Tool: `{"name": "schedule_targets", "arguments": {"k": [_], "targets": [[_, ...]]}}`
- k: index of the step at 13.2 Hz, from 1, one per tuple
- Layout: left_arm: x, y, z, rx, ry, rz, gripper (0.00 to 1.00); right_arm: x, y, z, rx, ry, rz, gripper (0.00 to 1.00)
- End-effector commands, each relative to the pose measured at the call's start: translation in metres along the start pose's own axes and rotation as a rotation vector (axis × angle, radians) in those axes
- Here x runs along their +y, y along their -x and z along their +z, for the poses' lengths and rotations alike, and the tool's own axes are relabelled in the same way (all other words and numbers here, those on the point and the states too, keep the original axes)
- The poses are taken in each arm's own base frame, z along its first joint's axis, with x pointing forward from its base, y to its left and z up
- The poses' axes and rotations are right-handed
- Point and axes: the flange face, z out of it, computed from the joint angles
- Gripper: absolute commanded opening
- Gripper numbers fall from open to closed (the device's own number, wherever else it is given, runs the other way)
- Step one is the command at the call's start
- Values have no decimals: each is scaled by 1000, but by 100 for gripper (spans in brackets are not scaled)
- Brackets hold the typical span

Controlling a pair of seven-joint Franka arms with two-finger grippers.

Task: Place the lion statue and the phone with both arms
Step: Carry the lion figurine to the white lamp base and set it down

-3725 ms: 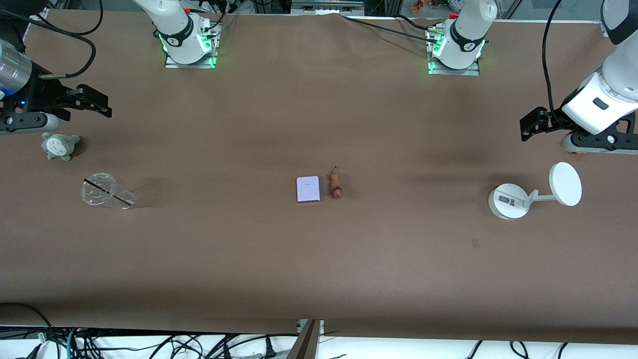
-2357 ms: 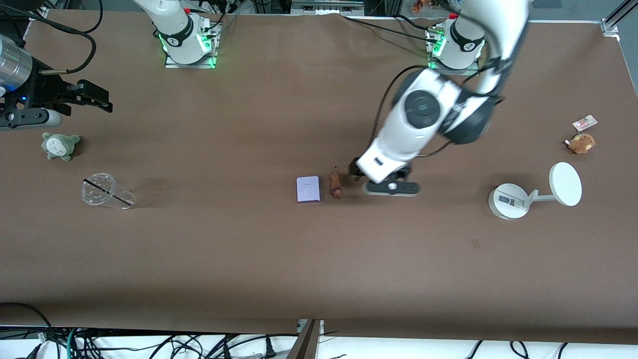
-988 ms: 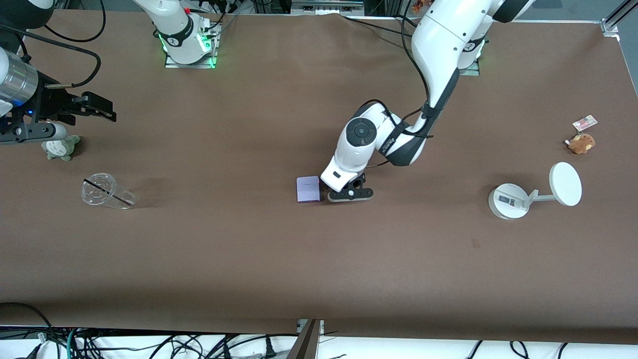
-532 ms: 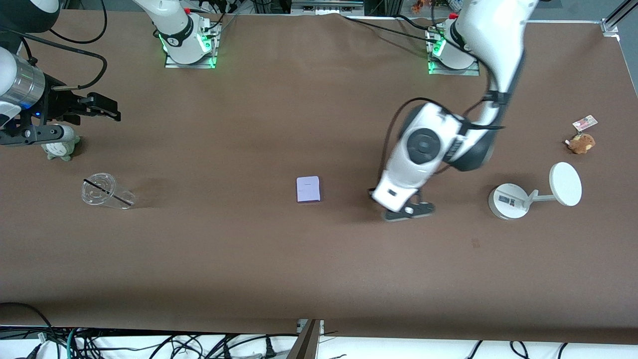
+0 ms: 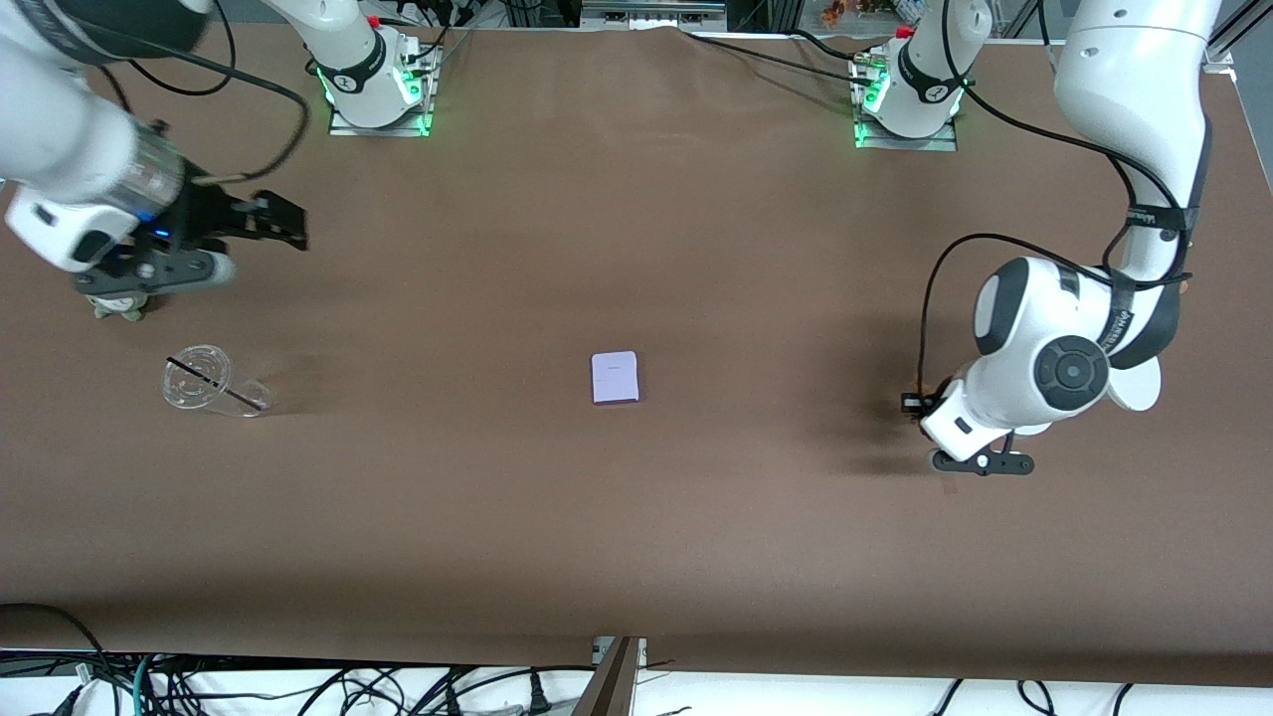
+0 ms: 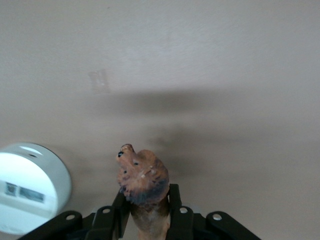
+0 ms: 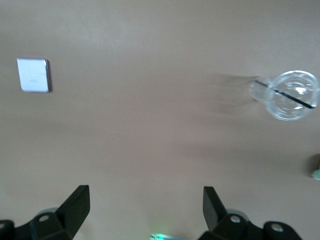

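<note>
The lion statue [image 6: 142, 180], lifted from beside the phone [image 5: 615, 378], was held in the left gripper [image 6: 145, 212] jaws at frame right, while the right gripper [image 7: 145, 202] jaws were spread wide.

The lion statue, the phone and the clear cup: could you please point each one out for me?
lion statue [image 6: 142, 175], left wrist view, on its head.
phone [image 5: 615, 378], front view, middle of its flat top face.
clear cup [image 5: 199, 378], front view, on its lid.

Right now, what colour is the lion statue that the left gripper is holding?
Brown-orange, darker around the mane, with tiny black marks on the face. The lion statue shows best in the left wrist view, clamped in the left gripper.
</note>
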Motion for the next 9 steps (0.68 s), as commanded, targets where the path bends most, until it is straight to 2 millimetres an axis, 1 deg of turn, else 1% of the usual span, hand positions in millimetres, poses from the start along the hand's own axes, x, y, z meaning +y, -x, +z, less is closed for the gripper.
{"name": "schedule_targets", "arguments": {"k": [1, 2, 3, 4, 5, 6, 7, 8, 9], "targets": [[-24, 13, 29, 25, -16, 76, 26, -50, -21, 28, 12, -10, 56, 100], [-26, 18, 42, 36, -12, 82, 26, -71, -28, 43, 11, -34, 96, 100], [-29, 23, 53, 42, -10, 80, 26, -85, -36, 57, 11, -66, 141, 100], [-32, 25, 58, 39, -7, 75, 28, -102, -43, 74, 9, -81, 161, 100], [-33, 26, 60, 34, -6, 73, 28, -117, -48, 88, 13, -81, 153, 100], [-33, 26, 61, 33, -6, 73, 34, -135, -52, 105, 14, -77, 136, 100], [-32, 26, 60, 35, -5, 75, 70, -154, -55, 120, 28, -74, 136, 100], [-32, 24, 56, 39, -6, 74, 100, -172, -59, 137, 43, -76, 146, 100], [-32, 24, 50, 45, -8, 61, 100, -189, -60, 154, 49, -73, 146, 100]]}}
